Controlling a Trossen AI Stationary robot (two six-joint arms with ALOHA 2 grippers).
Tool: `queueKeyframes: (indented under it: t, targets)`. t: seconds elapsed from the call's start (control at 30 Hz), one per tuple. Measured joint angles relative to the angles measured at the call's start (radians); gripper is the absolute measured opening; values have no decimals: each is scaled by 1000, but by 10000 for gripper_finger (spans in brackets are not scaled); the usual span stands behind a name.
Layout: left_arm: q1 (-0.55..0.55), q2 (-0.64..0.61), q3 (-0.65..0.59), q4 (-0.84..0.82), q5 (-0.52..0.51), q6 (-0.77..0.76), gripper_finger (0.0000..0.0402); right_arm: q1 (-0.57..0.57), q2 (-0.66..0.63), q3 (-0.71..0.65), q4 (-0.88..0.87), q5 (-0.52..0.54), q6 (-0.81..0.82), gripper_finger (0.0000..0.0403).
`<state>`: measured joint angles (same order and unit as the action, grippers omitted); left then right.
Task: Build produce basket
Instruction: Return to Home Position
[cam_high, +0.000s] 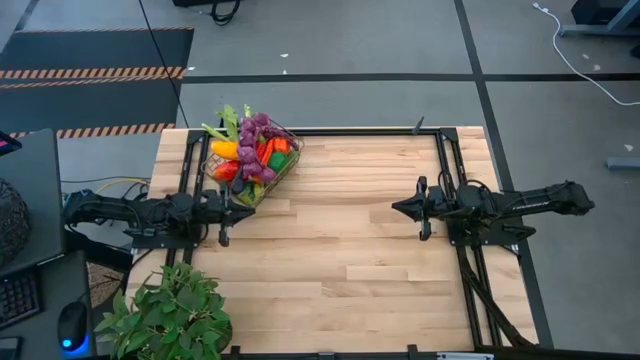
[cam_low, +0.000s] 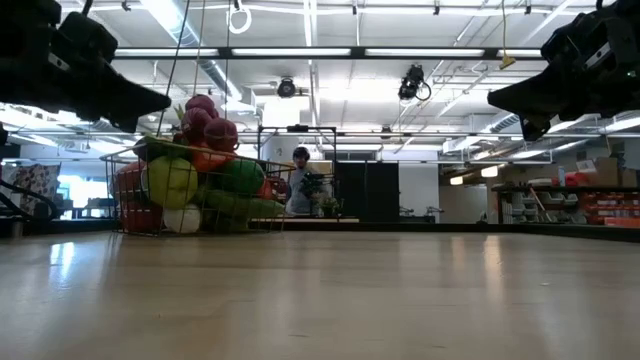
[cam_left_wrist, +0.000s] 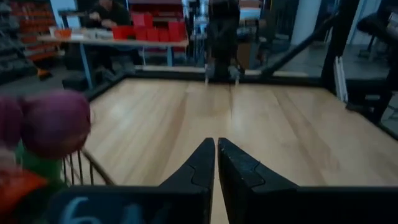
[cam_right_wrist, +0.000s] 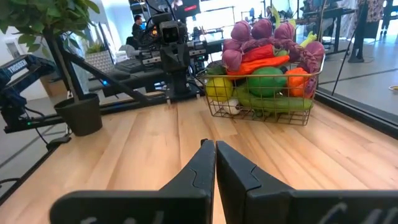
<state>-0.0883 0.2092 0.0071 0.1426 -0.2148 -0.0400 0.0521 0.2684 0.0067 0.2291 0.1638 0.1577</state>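
The basket (cam_right_wrist: 273, 118) is sitting at the far left corner of the worktop (cam_high: 340, 260), and the produce (cam_high: 250, 150) is piling well above its rim. The purple pieces (cam_right_wrist: 261, 30) are riding on top of the heap and leafy stalks are poking out over the far side. By the look of it the filling is done and only the arms' parking is left.

The left end effector (cam_high: 243, 207) is hovering just beside the basket's near corner with its 2 fingers pressed together and nothing between them. The right end effector (cam_high: 397, 208) is hanging well apart from the basket, over the right half of the worktop. It is also pinched closed and carrying nothing.

From where I am standing, the left arm is posing the real risk. It is sitting so close to the wire corner that any swing toward the basket would clip it. A knock there would be jolting a heap that is only resting on itself, so I am expecting the top purple pieces to roll out first. The basket is also lying near the worktop's edge, so a shove outward could be pushing it off. The leafy plant (cam_high: 170, 315) is crowding the near left corner, so a low sweep back that way could be brushing its leaves. The right arm is looking safe.
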Motion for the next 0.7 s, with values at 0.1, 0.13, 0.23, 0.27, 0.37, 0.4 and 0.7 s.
queueKeyframes:
  t: [0.1,0.13,0.23,0.27,0.37,0.4,0.7]
  targets:
    - [0,0,0,-22,1,-12,32,0,0,0,0,0,-9,19]
    - [0,0,0,-20,1,-14,33,0,0,0,1,0,-14,19]
    - [0,0,0,-19,1,-27,36,-1,0,0,13,0,-21,19]
    - [0,0,0,-18,1,-29,35,-1,0,0,21,1,-20,19]
    - [0,0,0,-21,0,-56,30,-1,0,0,25,0,15,19]
    - [0,0,0,-20,0,-61,29,-1,0,0,26,0,24,19]
    - [0,0,0,-20,-1,-61,29,-1,0,0,28,0,24,19]
